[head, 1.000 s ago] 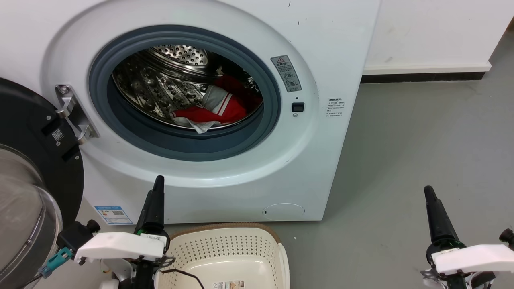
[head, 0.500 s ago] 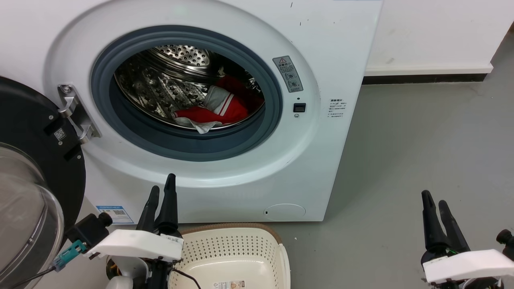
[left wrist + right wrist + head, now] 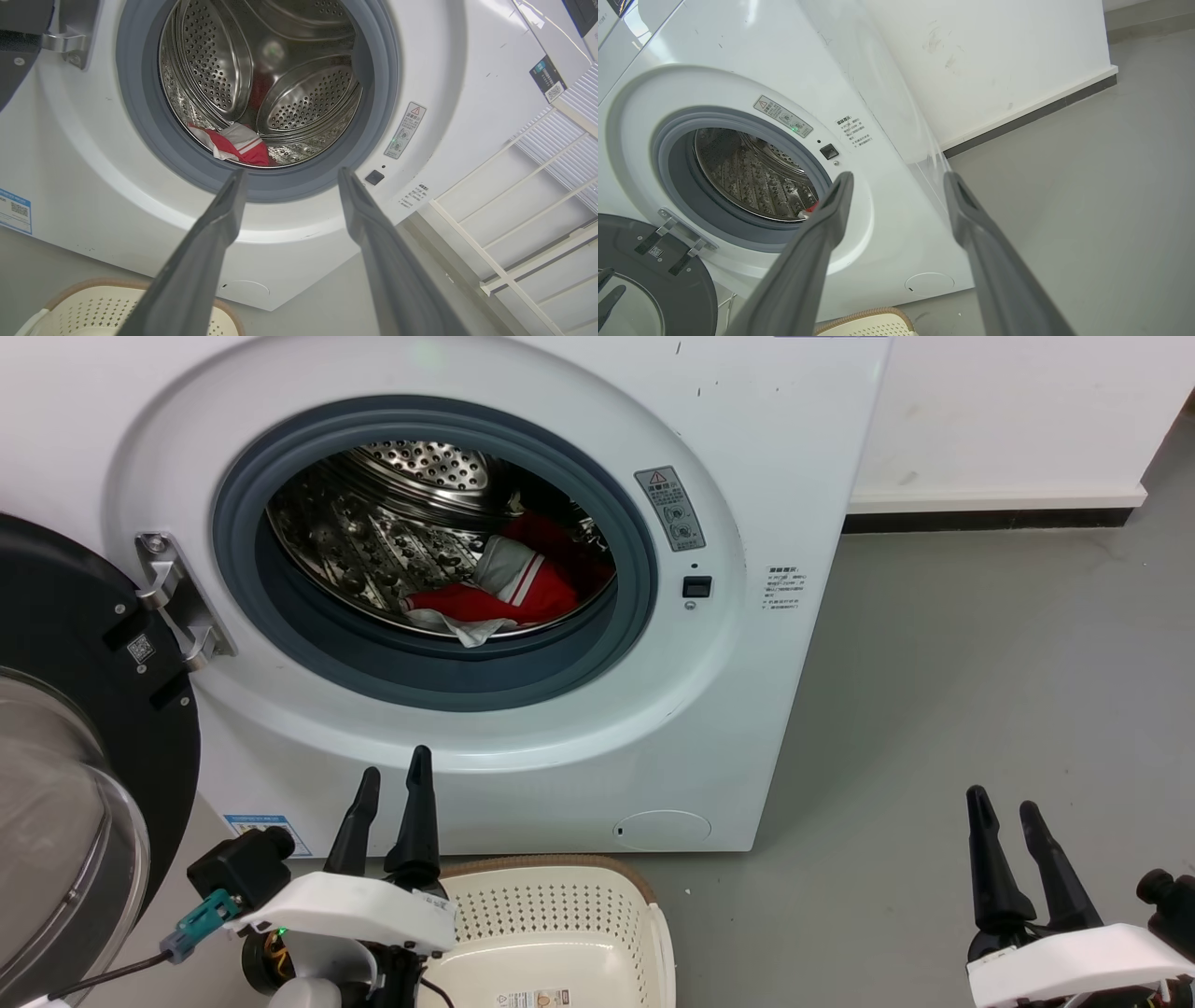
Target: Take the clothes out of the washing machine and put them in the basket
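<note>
The clothes [image 3: 504, 593] are a red and white heap low in the steel drum of the white washing machine [image 3: 747, 448], also seen in the left wrist view [image 3: 238, 147]. The cream basket [image 3: 551, 915] stands on the floor in front of the washer, its labelled bottom bare. My left gripper [image 3: 397, 763] is open at the basket's left rim, below the porthole, with nothing between its fingers [image 3: 292, 173]. My right gripper [image 3: 1004, 799] is open over the floor to the washer's right, also holding nothing [image 3: 899, 177].
The washer's black-framed glass door [image 3: 75, 709] hangs open at the left, close to my left arm. Grey floor [image 3: 980, 663] stretches to the right up to a white wall with dark skirting [image 3: 980, 513]. A white wire rack [image 3: 537, 196] stands beside the washer.
Both grippers have stayed open. The left one has moved right and a little forward toward the washer. The clothes have not moved.
</note>
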You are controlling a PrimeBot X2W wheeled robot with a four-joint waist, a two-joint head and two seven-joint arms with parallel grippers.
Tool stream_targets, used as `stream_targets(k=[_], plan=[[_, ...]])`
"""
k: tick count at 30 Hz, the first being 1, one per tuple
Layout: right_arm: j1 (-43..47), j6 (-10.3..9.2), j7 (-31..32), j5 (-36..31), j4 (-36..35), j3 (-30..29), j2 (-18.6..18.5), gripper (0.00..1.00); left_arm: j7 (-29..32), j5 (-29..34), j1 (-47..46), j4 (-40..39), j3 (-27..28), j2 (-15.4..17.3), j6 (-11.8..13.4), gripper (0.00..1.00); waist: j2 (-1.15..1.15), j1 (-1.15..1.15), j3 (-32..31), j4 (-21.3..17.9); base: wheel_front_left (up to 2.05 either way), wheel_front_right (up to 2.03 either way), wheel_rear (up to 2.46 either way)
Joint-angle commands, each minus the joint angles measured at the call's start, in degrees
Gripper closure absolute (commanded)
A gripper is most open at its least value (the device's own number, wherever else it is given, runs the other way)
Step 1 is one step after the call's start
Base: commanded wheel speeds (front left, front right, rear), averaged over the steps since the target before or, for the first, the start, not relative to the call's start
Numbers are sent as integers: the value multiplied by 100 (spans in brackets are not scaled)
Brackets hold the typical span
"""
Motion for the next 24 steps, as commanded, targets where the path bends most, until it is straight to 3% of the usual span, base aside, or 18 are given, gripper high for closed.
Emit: stream_targets(k=[1, 24], plan=[[17, 1, -34, -144, -104, 10, 0, 0, -49, 133, -50, -42, -34, 10, 33, 0, 0, 0, -3, -1, 0, 0, 0], [262, 0, -65, -1556, -438, 14, 4, 0, -377, 1457, -11, 29, -308, 10, 260, 0, 0, 0, -47, 35, 0, 0, 0]])
